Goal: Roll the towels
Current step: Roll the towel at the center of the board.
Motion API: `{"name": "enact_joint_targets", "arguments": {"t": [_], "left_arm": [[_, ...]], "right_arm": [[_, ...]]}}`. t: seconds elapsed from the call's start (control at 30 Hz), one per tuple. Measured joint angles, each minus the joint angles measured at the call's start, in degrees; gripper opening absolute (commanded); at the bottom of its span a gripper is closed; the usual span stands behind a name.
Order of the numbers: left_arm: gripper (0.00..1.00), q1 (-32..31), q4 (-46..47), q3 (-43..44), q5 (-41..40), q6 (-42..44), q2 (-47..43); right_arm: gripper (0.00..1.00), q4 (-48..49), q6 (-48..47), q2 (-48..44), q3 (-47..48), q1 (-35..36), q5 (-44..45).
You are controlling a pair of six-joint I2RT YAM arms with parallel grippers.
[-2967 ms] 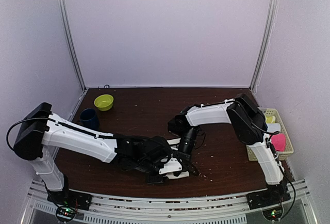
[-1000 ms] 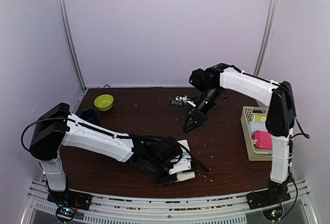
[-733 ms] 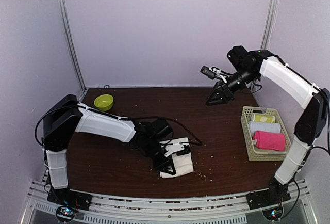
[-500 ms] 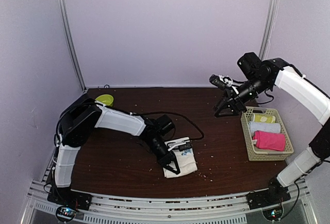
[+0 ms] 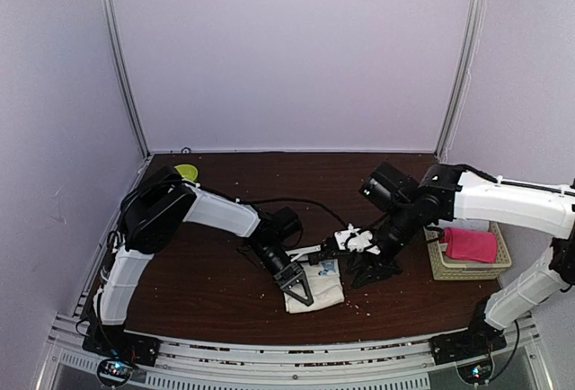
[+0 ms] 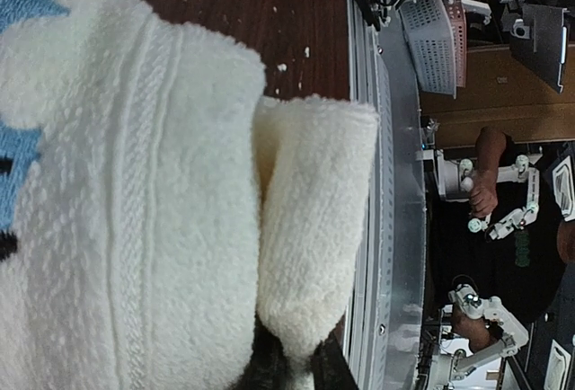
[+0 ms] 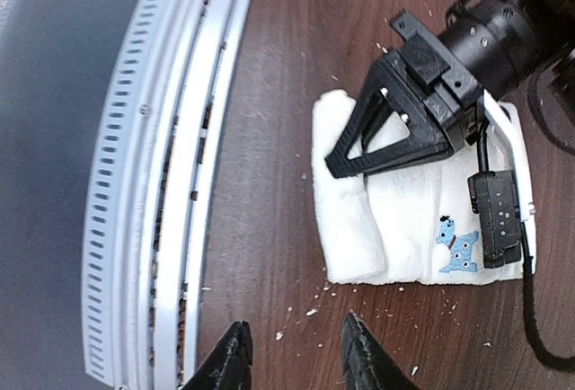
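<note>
The cream towel (image 5: 319, 284) lies near the table's front edge with its blue mark (image 7: 458, 244) facing up. One edge is folded over into a thick roll (image 6: 310, 228). My left gripper (image 5: 299, 288) is shut on the end of that fold, with dark fingers on both sides of it in the left wrist view (image 6: 301, 370). My right gripper (image 5: 368, 271) hovers just right of the towel. It is open (image 7: 292, 354) over bare wood, holding nothing. The pink towel (image 5: 473, 244) lies in the basket.
A cream plastic basket (image 5: 458, 273) stands at the right edge, partly behind my right arm. A yellow-green bowl (image 5: 186, 172) sits at the back left. The metal rail (image 7: 162, 183) runs along the near table edge, close to the towel. Crumbs speckle the dark wood.
My right arm has swung in from near the basket to hover above the table beside the cream towel. My left gripper has stayed on the towel while its arm turned.
</note>
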Motion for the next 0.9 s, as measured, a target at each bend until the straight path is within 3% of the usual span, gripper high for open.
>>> {"name": "enact_joint_targets", "arguments": {"t": [0.27,0.43,0.53,0.67,0.77,0.9], "left_arm": [[0.06,0.0,0.0,0.0,-0.1,-1.4,0.0],[0.06,0.0,0.1,0.0,-0.2,-1.9,0.0],[0.07,0.0,0.1,0.0,-0.3,-2.3,0.0],[0.15,0.0,0.2,-0.1,-1.0,-2.8,-0.2],[0.28,0.0,0.9,-1.1,-2.8,-3.4,-1.4],[0.35,0.1,4.0,-6.9,-10.7,-5.1,-8.9]], "right_arm": [[0.36,14.3,6.3,14.7,-2.6,8.2,10.8],[0.35,19.9,8.2,17.8,-3.2,12.9,17.4],[0.3,22.0,8.5,18.6,-4.1,14.7,21.4],[0.21,24.5,9.4,18.9,-5.3,15.9,25.1],[0.18,25.6,9.8,18.9,-5.7,15.9,26.2],[0.15,26.0,10.8,18.9,-5.7,14.1,23.7]]}}
